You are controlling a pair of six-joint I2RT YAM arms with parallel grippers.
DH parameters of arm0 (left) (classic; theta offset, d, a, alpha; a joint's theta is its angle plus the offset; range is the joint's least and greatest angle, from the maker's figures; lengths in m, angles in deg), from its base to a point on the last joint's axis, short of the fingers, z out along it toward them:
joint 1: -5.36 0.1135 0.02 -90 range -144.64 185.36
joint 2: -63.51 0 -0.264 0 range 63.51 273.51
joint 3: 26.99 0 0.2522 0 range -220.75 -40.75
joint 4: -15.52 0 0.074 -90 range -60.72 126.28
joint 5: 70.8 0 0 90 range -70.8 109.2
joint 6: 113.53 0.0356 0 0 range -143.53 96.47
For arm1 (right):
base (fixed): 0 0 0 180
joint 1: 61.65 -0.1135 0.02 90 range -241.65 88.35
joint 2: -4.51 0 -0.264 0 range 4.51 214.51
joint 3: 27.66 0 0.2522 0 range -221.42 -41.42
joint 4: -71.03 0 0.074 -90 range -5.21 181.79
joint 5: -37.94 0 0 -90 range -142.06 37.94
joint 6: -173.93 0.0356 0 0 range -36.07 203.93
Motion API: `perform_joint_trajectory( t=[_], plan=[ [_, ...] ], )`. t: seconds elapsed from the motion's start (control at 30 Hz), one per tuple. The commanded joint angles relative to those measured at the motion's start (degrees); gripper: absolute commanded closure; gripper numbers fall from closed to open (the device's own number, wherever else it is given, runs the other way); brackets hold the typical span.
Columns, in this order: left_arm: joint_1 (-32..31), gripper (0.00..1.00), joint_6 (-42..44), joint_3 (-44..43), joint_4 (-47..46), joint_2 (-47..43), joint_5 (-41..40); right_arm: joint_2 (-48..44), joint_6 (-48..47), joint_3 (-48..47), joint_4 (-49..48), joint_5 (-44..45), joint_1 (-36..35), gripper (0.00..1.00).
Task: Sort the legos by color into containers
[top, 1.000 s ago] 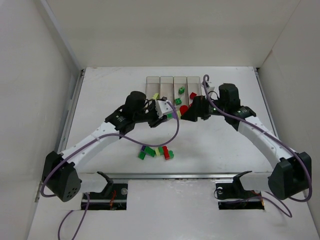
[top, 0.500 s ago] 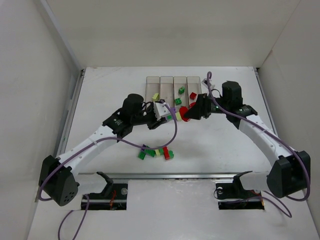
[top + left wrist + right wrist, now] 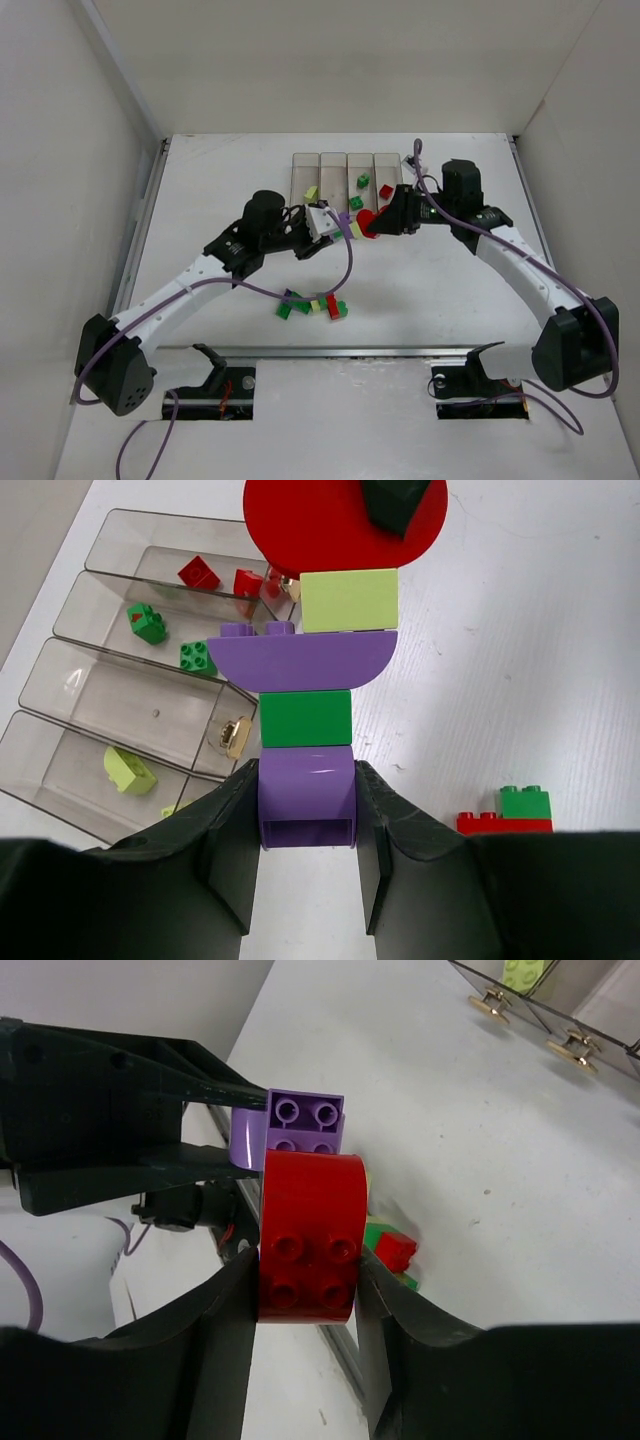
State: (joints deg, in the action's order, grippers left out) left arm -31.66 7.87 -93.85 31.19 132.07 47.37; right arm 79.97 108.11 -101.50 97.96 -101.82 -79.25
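Lego stack (image 3: pixel 300 660), purple end in L claw (image 3: pixel 306 805), red in R claw (image 3: pixel 308 1290)

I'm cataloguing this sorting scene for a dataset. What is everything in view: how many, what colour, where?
containers: four, clear, joined in a row, far middle of the table.
binned red legos: two, one end bin.
binned green legos: two, the next bin; the third bin looks empty.
binned yellow-green legos: two, pale, the other end bin; one is half hidden.
stack: one, five bricks (purple, green, purple, yellow-green, red), held off the table.
loose pile: about six, mixed colours, near middle.
left gripper: black, jaws clamping the stack's purple end.
right gripper: black, jaws against the red end.
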Motion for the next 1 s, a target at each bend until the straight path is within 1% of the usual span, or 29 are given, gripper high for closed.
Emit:
perform_joint_trajectory(
  t=[0.0,0.07,0.13,0.2,0.27,0.3,0.43,0.53,0.6,0.67,0.73,0.87,0.9,0.97],
  plan=[
    [-0.08,1.00,-1.43,3.25,-0.25,-3.51,-0.29,-1.55,-4.58,-2.50,1.32,3.33,0.99,1.00],
    [-0.08,1.00,-1.43,5.19,-0.24,-5.09,-1.79,-2.07,-5.90,-1.98,4.48,5.98,1.61,1.00],
    [-0.08,1.00,-2.13,7.39,-0.76,-5.79,-3.64,-2.69,-5.90,-1.37,5.02,7.39,3.62,1.00],
    [-0.08,1.00,-3.01,7.40,-0.25,-5.80,-3.64,-2.69,-4.77,-1.36,5.02,9.14,4.68,1.00],
    [-0.08,1.00,-3.01,7.40,0.98,-5.28,-3.64,-2.69,-4.06,-1.36,5.02,9.68,6.44,1.00],
    [-0.08,1.00,-3.53,7.40,0.99,-5.27,-3.64,-1.99,-3.45,-1.36,4.50,8.55,6.97,1.00],
    [-0.08,1.00,-3.54,7.40,0.46,-5.27,-4.16,-0.05,-3.44,-3.55,3.88,7.48,6.97,1.00],
    [-0.08,1.00,-4.06,7.93,0.46,-5.27,-4.69,0.74,-3.44,-4.17,4.50,9.67,6.97,1.00],
    [-0.08,1.00,-4.59,8.45,0.46,-5.27,-5.30,0.74,-3.44,-4.70,5.11,12.91,6.97,1.00],
    [-0.08,1.00,-4.59,8.98,0.46,-5.80,-5.83,1.79,-2.92,-6.01,5.73,12.93,6.97,1.00],
    [-0.08,1.00,-4.59,9.59,1.16,-4.49,-7.15,2.40,-2.92,-6.02,5.73,9.95,6.97,1.00],
    [-0.08,1.00,1.46,12.05,3.62,-0.36,-11.45,2.41,-2.92,-6.02,5.73,9.42,6.97,1.00],
    [-0.08,1.00,4.78,12.67,3.62,0.26,-13.64,2.41,-2.39,-5.41,5.73,9.94,6.97,1.00],
    [-0.08,1.00,7.61,13.72,4.85,0.79,-15.41,1.71,-1.87,-4.71,4.94,9.94,6.97,1.00]
  ],
)
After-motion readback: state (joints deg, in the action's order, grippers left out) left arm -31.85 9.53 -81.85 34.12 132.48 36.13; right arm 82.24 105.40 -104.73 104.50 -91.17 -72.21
